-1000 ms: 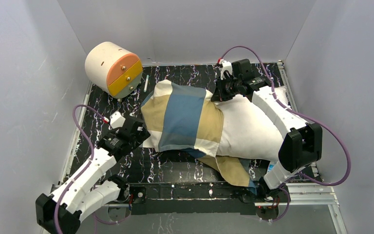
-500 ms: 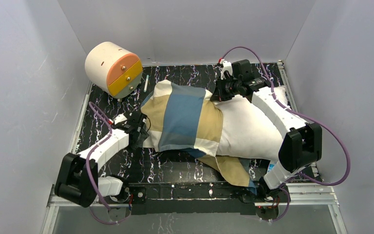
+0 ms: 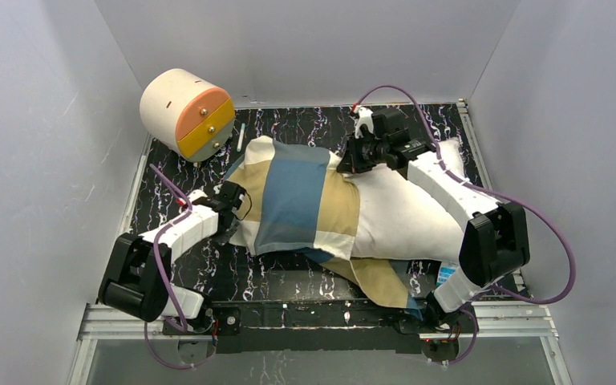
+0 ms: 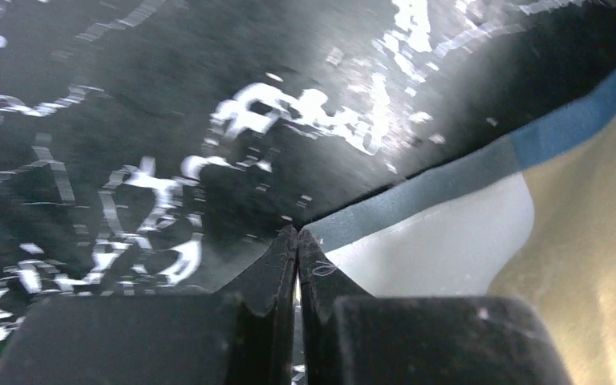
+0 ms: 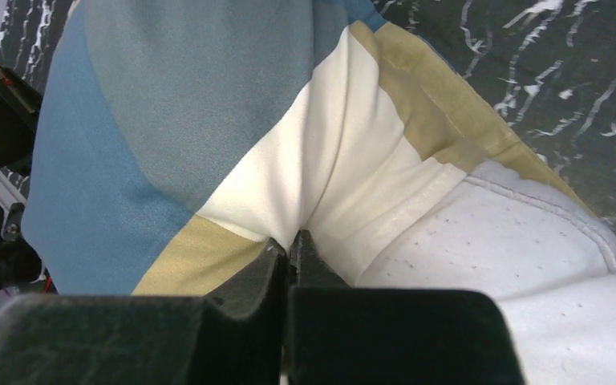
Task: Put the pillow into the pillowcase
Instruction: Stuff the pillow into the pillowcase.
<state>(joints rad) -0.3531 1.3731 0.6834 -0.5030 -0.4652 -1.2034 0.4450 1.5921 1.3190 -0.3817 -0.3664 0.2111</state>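
At the far left corner of my bench [image 3: 289, 277] sits a cream-and-orange cylinder [image 3: 186, 112] with a thin white stick [image 3: 241, 137] just beside it, both apart from the work. The pillowcase [image 3: 293, 200], in blocks of blue, tan and cream, covers the left part of the pillow [image 3: 405, 216]. The plump white remainder lies bare to the right, with my right arm stretched across it. A loose flap trails toward the near edge. My right hand [image 5: 289, 241] is clamped on a bunched fold of the case. My left hand [image 4: 297, 241] has its fingers pressed together at the blue hem; whether cloth is nipped between them I cannot tell.
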